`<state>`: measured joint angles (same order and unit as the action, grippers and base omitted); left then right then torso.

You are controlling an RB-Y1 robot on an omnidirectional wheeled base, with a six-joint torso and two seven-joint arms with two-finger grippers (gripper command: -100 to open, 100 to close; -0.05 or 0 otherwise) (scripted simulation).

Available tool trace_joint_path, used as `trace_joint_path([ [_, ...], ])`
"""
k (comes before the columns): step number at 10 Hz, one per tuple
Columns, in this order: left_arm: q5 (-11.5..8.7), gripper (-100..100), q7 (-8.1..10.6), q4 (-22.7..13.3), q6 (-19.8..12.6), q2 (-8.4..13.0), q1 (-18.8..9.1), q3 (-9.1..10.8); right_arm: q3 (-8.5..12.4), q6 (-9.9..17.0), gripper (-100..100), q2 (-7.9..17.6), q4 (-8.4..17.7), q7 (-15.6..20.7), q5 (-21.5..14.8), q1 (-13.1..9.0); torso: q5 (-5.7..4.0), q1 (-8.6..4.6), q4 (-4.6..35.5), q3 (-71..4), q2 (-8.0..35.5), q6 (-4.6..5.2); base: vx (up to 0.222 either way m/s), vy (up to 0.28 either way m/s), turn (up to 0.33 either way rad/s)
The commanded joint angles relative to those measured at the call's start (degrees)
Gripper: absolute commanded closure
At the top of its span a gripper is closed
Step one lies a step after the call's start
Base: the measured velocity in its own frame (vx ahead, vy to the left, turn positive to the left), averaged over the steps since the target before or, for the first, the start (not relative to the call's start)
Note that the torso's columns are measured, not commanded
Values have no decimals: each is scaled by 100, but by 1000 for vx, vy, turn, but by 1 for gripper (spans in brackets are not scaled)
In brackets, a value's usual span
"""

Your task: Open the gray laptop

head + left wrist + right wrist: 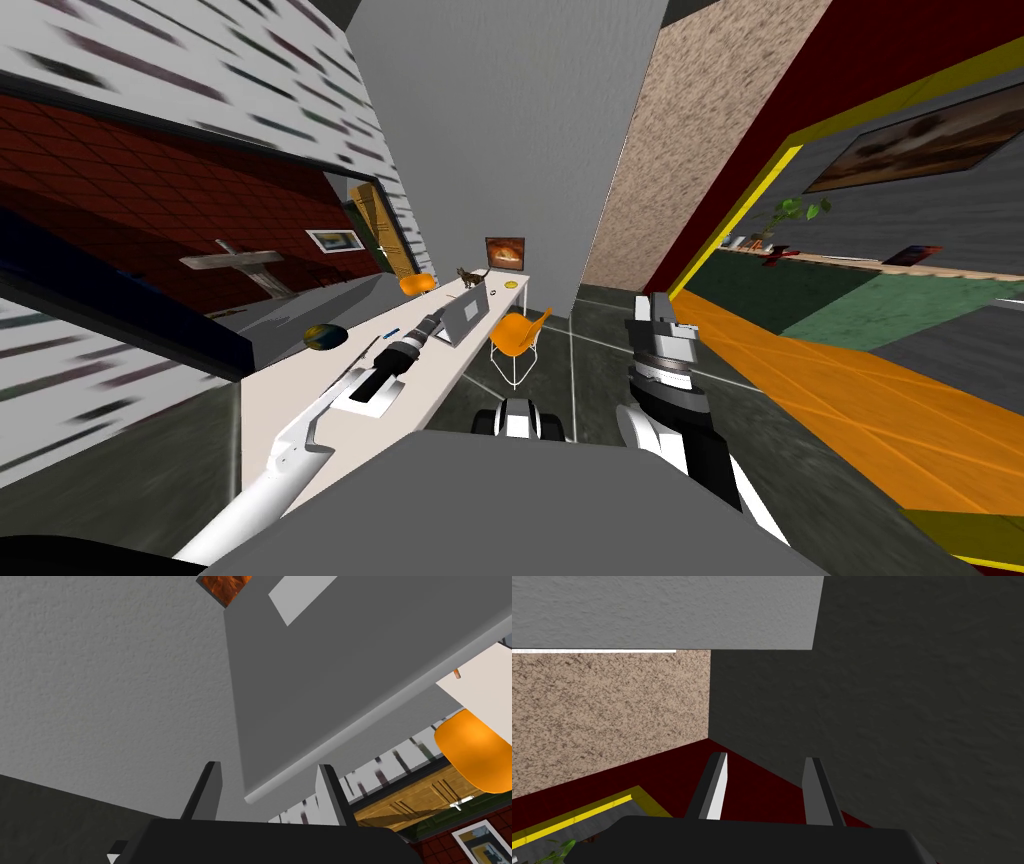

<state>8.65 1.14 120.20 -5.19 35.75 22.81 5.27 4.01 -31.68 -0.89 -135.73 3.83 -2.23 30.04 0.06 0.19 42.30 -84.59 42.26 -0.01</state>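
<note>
Since the gray laptop [466, 313] sits far down the long white counter [285, 400], near its R edge, reach is the main limit. Going L to R: a blue-yellow ball [322, 336] and a flat white tray [365, 397] lie on the counter nearer me, both well apart from the laptop. L arm stretches over the counter. L end effector [270, 765] is spread, fingers [212, 788] either side of a corner of the lid, not touching it as far as I can tell. In head view the lid looks partly raised, so prob. mid-opening.

Handling: thin, stiff slab, smooth so likely slippery. It's light, so the base may slide or lift if the hinge is tight. Best contact is the lid's free edge, away from the hinge, pushing rather than pinching hard; screen side is fragile.

Room: open space behind the lid for its swing. Counter edge is just beside the laptop, w/ an orange chair [518, 335] on the floor there, so don't shove the base that way. R arm is off the counter, over the floor, R end effector [764, 757] spread, holding nothing.
</note>
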Motion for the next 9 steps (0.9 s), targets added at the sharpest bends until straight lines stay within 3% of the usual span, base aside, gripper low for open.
trace_joint_path([
  [1, -343, 100, 367, 197, -386, 59, 31, -28, 0, 0, 0, 0, 0, 0, 0, 0, 8, 15, -5, -6, -10, -2, 46, 128, -32],
  [7, -1036, 100, 1057, 602, -1124, 188, 98, -91, 1, 0, 0, 0, 0, 0, 0, 0, 14, 6, -23, -12, -23, -6, 24, 116, -31],
  [8, -958, 100, 966, 570, -1008, 178, 67, -83, 1, 0, 0, 0, 0, 0, 0, 1, 10, 6, -17, -8, -16, -8, 15, 55, -10],
  [9, -1168, 100, 1166, 554, -1129, 103, 68, -143, 0, 0, 0, 0, 0, 0, 0, 1, 2, -21, -10, 0, -3, -4, 19, 86, -31],
])
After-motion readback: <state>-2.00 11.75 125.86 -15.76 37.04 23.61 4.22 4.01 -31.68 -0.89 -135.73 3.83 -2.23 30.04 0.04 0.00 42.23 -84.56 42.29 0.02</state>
